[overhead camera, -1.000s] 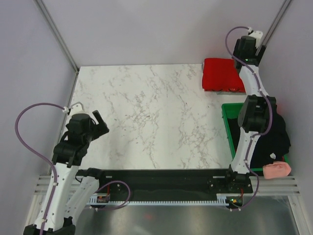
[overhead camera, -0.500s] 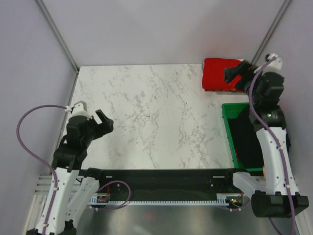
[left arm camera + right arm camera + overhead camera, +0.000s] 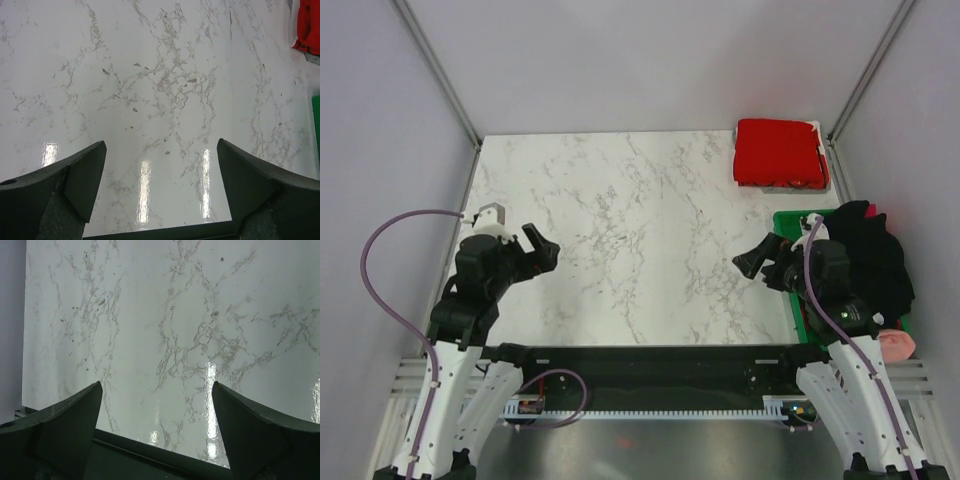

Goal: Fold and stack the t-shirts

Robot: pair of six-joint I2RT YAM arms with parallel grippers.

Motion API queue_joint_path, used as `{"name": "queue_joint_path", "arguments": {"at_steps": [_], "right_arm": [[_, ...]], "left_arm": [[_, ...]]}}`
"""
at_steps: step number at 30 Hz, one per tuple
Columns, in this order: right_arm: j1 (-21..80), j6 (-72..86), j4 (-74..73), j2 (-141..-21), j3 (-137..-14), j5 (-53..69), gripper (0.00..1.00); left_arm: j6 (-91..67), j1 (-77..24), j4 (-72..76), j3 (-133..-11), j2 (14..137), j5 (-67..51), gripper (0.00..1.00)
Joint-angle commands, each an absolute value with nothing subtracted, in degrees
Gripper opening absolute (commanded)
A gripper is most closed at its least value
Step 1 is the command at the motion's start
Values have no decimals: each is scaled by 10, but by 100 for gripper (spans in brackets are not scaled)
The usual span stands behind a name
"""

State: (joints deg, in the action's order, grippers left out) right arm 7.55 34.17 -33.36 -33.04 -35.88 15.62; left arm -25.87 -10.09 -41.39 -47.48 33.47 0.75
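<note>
The t-shirts (image 3: 780, 151) lie folded in a red pile at the table's far right corner; the top one is plain red, and an edge with white marks shows under it. A corner of that red pile (image 3: 306, 29) also shows in the left wrist view. My left gripper (image 3: 542, 250) hovers over the table's near left, open and empty, its fingers (image 3: 86, 172) wide apart over bare marble. My right gripper (image 3: 756, 266) is over the near right part of the table, well short of the pile, open with nothing between its fingers (image 3: 248, 425).
A green bin (image 3: 786, 250) stands at the right edge, holding dark clothing (image 3: 870, 262); a pink cloth (image 3: 892, 345) lies at its near end. The bin's edge (image 3: 316, 127) shows in the left wrist view. Grey walls enclose the marble table (image 3: 630, 230).
My right arm has swung back from the far right corner by the red pile to the near right of the table. The left gripper has drifted slightly right.
</note>
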Motion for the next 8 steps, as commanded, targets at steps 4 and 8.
{"name": "queue_joint_path", "arguments": {"at_steps": [4,8], "right_arm": [[76,342,-352,-338,-374,142,98],[76,333,-362,-342,-379,124,98]], "left_arm": [[-216,-98,-388,-475,327,-28,99],[-214,-98,-385,-475,328,-44,100]]}}
